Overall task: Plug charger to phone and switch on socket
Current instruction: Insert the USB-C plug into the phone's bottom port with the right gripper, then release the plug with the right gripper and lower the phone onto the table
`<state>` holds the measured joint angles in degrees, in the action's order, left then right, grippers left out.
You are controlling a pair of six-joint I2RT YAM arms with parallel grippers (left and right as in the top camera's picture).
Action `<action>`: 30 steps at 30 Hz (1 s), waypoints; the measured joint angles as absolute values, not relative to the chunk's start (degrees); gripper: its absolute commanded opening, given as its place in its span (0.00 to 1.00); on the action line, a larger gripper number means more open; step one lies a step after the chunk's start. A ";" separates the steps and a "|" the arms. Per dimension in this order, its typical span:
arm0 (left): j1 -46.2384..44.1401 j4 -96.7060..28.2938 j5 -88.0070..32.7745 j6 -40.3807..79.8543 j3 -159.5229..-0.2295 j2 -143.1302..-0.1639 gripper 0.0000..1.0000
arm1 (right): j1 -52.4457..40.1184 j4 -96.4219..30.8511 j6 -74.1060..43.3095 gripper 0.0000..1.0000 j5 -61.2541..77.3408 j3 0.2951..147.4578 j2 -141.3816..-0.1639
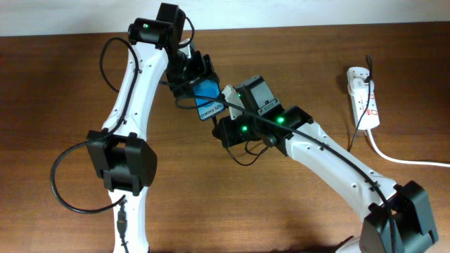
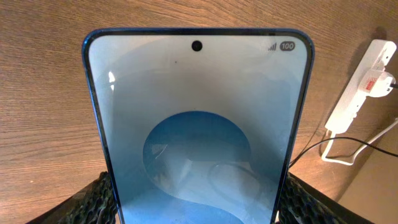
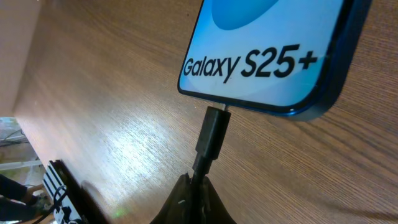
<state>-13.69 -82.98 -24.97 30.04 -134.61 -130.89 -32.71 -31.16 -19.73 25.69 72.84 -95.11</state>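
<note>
Charger point(image 3: 210, 134): how will it handle? — Ana
Stiff plug, limp thin cable. Right gripper point(image 3: 193, 202) is clamped on the plug's body, with the tip at the bottom edge of the phone point(image 3: 273, 56). Fully seated? I can't tell. — Ben
And the phone? — Ana
Light, slick glass, likely fragile. Left gripper point(image 1: 193, 74) is closed on its side edges, just off the centre of the table point(image 1: 63, 84), toward 11 o'clock. Socket point(image 1: 364, 91) lies at its 3 o'clock; it's rigid and should take a firm press. — Ben
</note>
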 measured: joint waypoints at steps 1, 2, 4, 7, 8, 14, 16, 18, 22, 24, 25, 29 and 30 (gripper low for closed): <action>-13.69 -83.00 -24.95 30.04 -134.61 -130.89 0.00 | -32.73 -30.96 -19.75 0.04 25.56 72.84 -95.11; -13.69 -82.98 -24.82 30.04 -134.63 -130.89 0.00 | -32.73 -30.74 -19.75 0.04 25.56 72.84 -95.22; -13.61 -83.15 -24.34 30.00 -134.80 -130.89 0.00 | -32.80 -30.17 -19.73 0.04 25.58 72.84 -95.68; -13.37 -83.13 -23.75 29.85 -134.80 -130.89 0.00 | -33.06 -29.30 -19.73 0.04 25.34 72.82 -96.03; -13.37 -83.13 -23.68 29.85 -134.80 -130.89 0.00 | -33.10 -29.12 -19.75 0.04 25.34 72.82 -96.07; -13.32 -83.22 -23.49 29.85 -134.89 -130.89 0.00 | -33.17 -28.67 -19.75 0.04 24.86 72.51 -96.07; -13.32 -83.37 -23.44 29.85 -134.91 -130.89 0.00 | -33.21 -28.60 -19.73 0.04 24.88 72.44 -96.07; -13.30 -83.40 -23.29 29.85 -134.91 -130.89 0.00 | -33.23 -28.34 -19.73 0.05 24.88 72.36 -96.07; -13.21 -83.57 -23.33 29.87 -134.91 -130.89 0.00 | -33.23 -28.45 -19.75 0.05 24.84 72.25 -96.07; -13.21 -83.53 -23.35 29.85 -134.91 -130.89 0.00 | -33.23 -28.62 -19.73 0.09 24.62 72.25 -96.07; -13.21 -83.50 -23.42 29.87 -134.91 -130.89 0.00 | -33.23 -28.69 -19.84 0.24 24.47 72.25 -96.07; -13.93 -84.66 -25.15 29.85 -134.91 -130.89 0.00 | -33.10 -28.03 -20.05 0.44 22.00 72.25 -96.14; -14.22 -84.66 -25.39 29.87 -134.91 -130.89 0.00 | -33.10 -28.01 -19.88 0.44 21.87 72.25 -96.14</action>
<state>-14.22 -84.66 -25.39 29.87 -134.91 -130.89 -33.10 -28.01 -19.88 21.87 72.25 -96.14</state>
